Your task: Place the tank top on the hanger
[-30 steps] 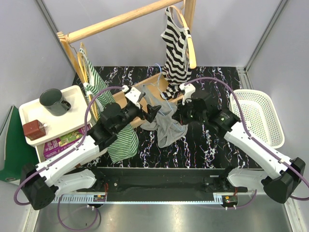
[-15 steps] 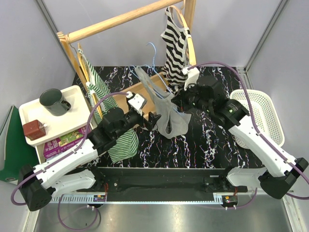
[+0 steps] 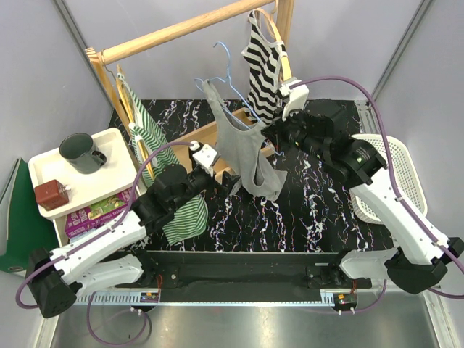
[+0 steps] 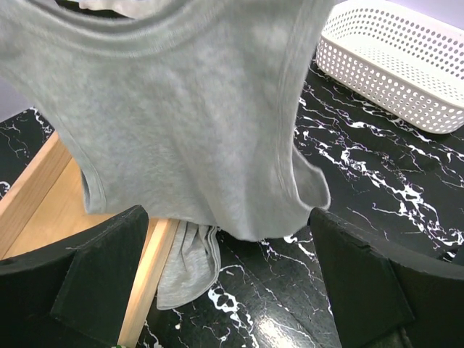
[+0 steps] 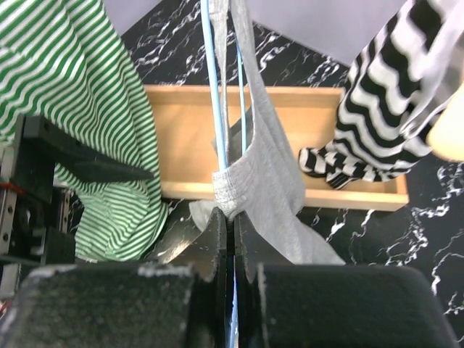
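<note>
Grey tank top (image 3: 250,148) hangs mid-frame on the blue hanger (image 3: 230,78)
The right gripper (image 5: 230,225) clamps the hanger wire with a strap bunched at its tips; the left gripper (image 3: 232,179) gapes wide, empty, lower centre

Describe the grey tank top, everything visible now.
The tank top is plain grey knit, sleeveless, thin-strapped. It hangs from the light-blue wire hanger, body sagging in folds above the rack base. The right gripper, shut on the hanger wire, touches one strap. The open left gripper sits to the left of the lower body, apart.
</note>
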`<action>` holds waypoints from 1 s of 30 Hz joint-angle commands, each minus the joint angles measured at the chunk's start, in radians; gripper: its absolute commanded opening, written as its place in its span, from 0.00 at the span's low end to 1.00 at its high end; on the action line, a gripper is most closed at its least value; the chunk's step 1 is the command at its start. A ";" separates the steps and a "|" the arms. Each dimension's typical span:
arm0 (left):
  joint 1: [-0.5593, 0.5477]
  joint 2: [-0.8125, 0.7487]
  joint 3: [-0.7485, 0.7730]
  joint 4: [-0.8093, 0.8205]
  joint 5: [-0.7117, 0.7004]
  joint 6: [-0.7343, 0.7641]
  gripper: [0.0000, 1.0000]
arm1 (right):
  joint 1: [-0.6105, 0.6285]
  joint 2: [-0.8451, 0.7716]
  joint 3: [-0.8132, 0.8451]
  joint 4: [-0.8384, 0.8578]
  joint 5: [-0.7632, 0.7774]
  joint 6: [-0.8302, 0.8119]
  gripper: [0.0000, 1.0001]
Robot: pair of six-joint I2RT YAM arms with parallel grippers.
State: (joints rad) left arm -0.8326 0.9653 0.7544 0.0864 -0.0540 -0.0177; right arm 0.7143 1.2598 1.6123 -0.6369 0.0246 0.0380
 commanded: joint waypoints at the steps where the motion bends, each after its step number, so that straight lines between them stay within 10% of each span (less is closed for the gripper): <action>1: -0.005 -0.034 -0.016 0.019 -0.023 0.009 0.99 | 0.004 0.013 0.100 0.043 0.054 -0.033 0.00; 30: -0.005 -0.060 -0.041 0.010 -0.047 0.012 0.99 | 0.004 0.228 0.434 0.098 0.066 -0.110 0.00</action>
State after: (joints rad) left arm -0.8333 0.9356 0.7116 0.0597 -0.0834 -0.0177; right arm 0.7143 1.4559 1.9553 -0.6304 0.0711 -0.0509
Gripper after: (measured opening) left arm 0.988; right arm 0.022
